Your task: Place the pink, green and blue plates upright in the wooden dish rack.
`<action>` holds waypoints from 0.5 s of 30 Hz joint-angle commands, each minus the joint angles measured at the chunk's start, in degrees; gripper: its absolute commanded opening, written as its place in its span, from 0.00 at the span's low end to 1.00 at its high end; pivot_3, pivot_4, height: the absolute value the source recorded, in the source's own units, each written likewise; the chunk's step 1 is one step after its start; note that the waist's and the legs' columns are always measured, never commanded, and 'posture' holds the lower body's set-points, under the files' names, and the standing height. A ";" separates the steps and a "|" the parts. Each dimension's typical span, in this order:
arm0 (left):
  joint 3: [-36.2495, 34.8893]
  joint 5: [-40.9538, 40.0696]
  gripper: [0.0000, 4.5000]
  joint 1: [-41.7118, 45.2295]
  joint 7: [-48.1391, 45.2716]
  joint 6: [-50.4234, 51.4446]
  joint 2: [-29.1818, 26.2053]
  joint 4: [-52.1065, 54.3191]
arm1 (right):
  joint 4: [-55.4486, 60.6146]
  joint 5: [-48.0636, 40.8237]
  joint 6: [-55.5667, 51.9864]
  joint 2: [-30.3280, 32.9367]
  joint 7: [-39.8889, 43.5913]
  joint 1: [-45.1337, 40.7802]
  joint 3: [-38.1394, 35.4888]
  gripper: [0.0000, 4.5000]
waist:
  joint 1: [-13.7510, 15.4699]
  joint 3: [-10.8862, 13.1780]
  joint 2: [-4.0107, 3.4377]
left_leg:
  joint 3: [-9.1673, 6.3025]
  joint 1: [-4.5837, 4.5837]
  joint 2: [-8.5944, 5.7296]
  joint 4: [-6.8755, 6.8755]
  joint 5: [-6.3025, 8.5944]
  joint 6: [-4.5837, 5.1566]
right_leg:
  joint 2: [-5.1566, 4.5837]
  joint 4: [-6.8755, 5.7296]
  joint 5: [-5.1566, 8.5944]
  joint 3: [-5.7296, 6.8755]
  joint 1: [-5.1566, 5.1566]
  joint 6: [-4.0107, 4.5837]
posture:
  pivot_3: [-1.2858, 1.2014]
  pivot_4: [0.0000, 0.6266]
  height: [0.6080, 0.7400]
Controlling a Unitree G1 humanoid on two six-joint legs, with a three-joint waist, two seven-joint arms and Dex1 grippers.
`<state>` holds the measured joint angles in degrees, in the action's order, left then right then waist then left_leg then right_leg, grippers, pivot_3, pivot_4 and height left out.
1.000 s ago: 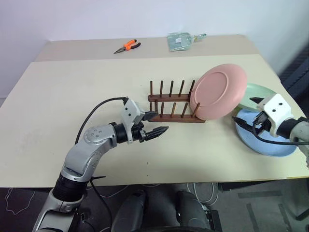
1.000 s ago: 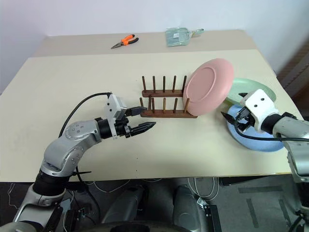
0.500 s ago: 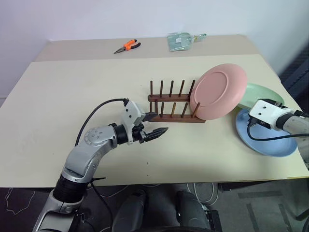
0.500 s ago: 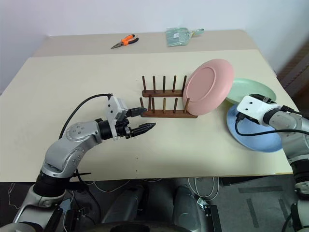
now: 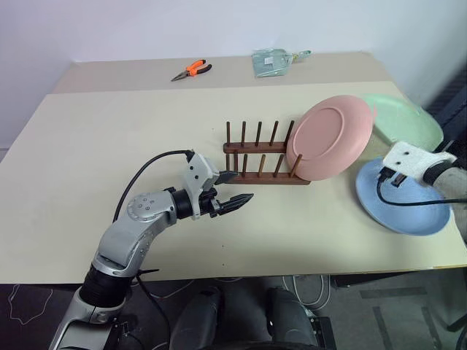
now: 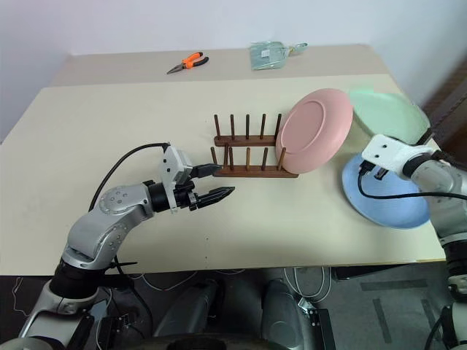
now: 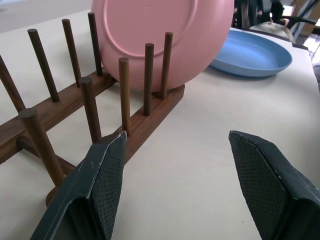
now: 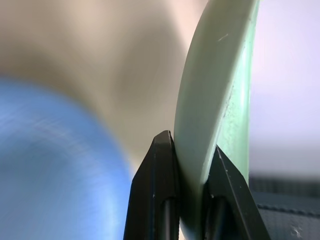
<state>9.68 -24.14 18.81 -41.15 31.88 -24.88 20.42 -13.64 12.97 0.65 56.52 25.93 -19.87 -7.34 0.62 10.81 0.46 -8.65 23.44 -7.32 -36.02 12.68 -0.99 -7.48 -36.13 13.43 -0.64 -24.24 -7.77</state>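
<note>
- Right now, the round pale green plastic plate (image 8: pixel 220 75) is up in the air, off the beige worktop (image 5: pixel 109 146).
- The right gripper (image 8: pixel 192 180) is pinched on the rim of this green plate, with one black finger on each side.
- From the head views, the green plate (image 5: pixel 400 117) is tilted and sits behind and just to the right of the pink one.
- The round pastel pink plastic plate (image 5: pixel 330 138) stands on its edge in the right end of the dark brown wooden dish rack (image 5: pixel 259 157). It leans back a little between the thin pegs.
- The other pegs in the rack have nothing in them.
- The round light blue plastic plate (image 5: pixel 405 208) lies flat on the worktop, to the right of the rack and below the green plate.
- The left gripper (image 5: pixel 235 188) hangs just above the worktop, in front of the left end of the rack. Its two black fingers are wide apart and hold nothing.
- From the left wrist view, one finger (image 7: pixel 102 185) is very near the front rail of the rack. I cannot tell if it touches.
- Far back on the worktop lie orange-handled pliers (image 5: pixel 193 70) and a clear plastic bag with something pale green in it (image 5: pixel 273 61).
</note>
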 commanded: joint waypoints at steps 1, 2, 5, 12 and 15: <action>-0.28 0.81 0.75 0.73 -0.36 -1.96 -0.10 0.53 | 5.57 -6.60 -4.22 -2.71 -2.26 -1.15 -8.25 0.01 | 0.02 0.00 0.00 | 0.04 -0.01 0.02 -0.01 0.01 0.01 | 0.03 0.00 -0.01 -0.04 0.00 -0.01 | 0.52 0.24 0.94; -0.30 1.00 0.75 0.77 -0.31 -2.24 -0.06 0.26 | 6.41 -8.03 -5.32 -3.62 -3.02 -1.74 -10.09 0.01 | 0.03 0.00 0.00 | 0.07 -0.02 0.04 -0.02 0.01 0.02 | 0.05 0.00 -0.02 -0.08 0.00 -0.02 | 0.52 0.24 0.94; -1.26 1.67 0.75 1.10 0.36 -3.54 0.28 -1.18 | 12.11 -19.35 -10.04 -8.58 -3.63 -6.79 -16.98 0.01 | -0.07 0.00 0.00 | 0.17 -0.04 0.05 -0.02 0.02 0.04 | 0.06 0.00 -0.05 -0.17 -0.01 -0.03 | 0.52 0.24 0.94; -5.80 4.01 0.75 0.69 2.44 -8.34 -1.20 -6.09 | 36.86 -69.39 -35.34 -19.51 -4.61 -11.91 -25.67 0.01 | -0.38 0.01 -0.01 | 0.31 -0.08 0.38 0.03 0.07 0.10 | 0.36 0.04 -0.16 -0.39 -0.10 0.02 | 0.52 0.24 0.94; -7.15 3.92 0.75 -0.18 2.27 -8.90 -1.92 -6.63 | 43.70 -85.27 -38.69 -24.31 -13.09 -10.72 -22.15 0.01 | -0.10 0.01 -0.01 | 0.36 -0.06 0.37 -0.01 0.08 0.12 | 0.34 0.09 -0.18 -0.44 -0.10 0.09 | 0.52 0.24 0.94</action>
<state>4.02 -20.40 18.63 -38.73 24.40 -26.36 13.09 25.45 -63.42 -36.69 33.96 17.59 -30.86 -30.52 0.52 10.82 0.45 -8.27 23.38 -6.95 -36.05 12.77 -0.85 -7.15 -36.02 13.24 -1.09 -24.34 -7.67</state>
